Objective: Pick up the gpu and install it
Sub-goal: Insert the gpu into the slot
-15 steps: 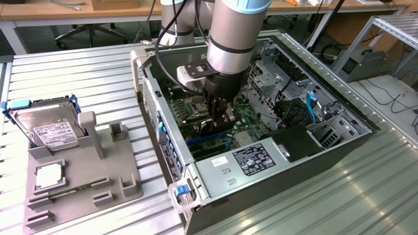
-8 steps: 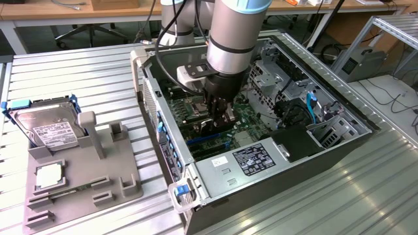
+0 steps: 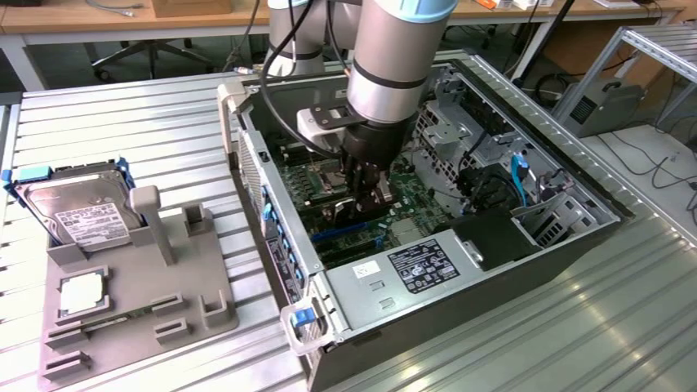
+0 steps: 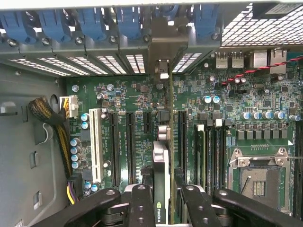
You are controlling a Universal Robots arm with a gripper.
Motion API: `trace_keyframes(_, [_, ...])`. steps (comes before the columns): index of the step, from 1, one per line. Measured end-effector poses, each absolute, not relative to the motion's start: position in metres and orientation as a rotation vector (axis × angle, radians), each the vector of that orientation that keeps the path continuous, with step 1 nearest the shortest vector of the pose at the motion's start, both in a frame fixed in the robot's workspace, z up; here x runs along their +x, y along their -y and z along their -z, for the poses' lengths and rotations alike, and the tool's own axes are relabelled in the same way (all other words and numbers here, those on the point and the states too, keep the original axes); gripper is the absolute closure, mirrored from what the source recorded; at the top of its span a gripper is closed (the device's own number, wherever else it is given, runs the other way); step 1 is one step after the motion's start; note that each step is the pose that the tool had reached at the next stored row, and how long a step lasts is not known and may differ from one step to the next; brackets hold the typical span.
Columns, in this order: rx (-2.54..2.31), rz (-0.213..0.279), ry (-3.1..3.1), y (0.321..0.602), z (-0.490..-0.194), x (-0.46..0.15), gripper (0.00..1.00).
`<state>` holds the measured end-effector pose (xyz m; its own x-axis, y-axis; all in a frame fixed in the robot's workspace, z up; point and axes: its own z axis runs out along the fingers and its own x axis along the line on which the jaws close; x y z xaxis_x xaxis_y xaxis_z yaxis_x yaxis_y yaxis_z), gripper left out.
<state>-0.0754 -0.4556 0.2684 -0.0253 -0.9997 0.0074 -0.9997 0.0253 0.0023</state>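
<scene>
gpu [image 4: 161, 189] — inside open computer case [image 3: 490, 302]

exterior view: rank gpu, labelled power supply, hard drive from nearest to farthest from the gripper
1. gpu, held by the gripper, inside the case.
2. power supply, in the case, toward the exterior view's right.
3. hard drive, outside the case, exterior view's far left.

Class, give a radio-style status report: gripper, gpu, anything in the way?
Status: gripper shut on gpu. Card edge-on, low inside computer case, over motherboard slots. No obstruction seen beside the card.
</scene>
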Motion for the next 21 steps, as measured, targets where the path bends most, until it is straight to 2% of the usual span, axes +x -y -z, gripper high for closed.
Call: trace_keyframes(21, [2.188,-0.005,2.244,0.4556,-0.2655,-0.0753,0.73])
